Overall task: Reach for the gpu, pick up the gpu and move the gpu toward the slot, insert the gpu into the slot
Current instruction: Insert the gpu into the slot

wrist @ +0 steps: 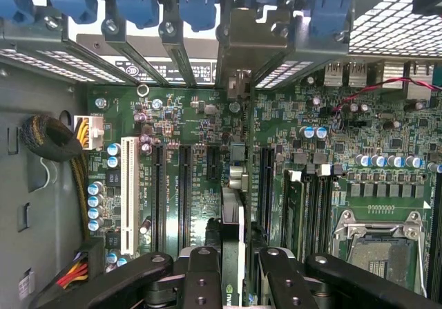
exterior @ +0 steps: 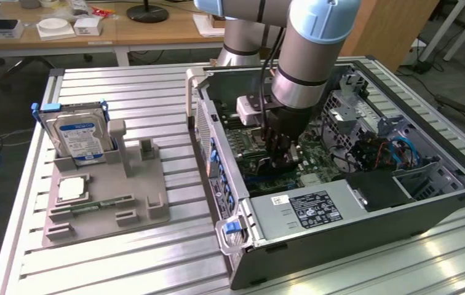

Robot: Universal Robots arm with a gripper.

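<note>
Wrist view has the fingers (wrist: pixel 233 271) pinching the gpu (wrist: pixel 233 212) edge-on over the motherboard (wrist: pixel 173 178) slots.

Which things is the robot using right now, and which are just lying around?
For the job: tool, the gpu it holds, board slots, computer case.
Lying about: hard drive, memory stick, grey holder.

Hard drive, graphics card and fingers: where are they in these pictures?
hard drive (exterior: pixel 80 136): exterior view, on its blue and white label.
graphics card (wrist: pixel 233 216): wrist view, on its thin edge standing over the green board.
fingers (wrist: pixel 202 276): wrist view, on one black finger beside the card.
</note>
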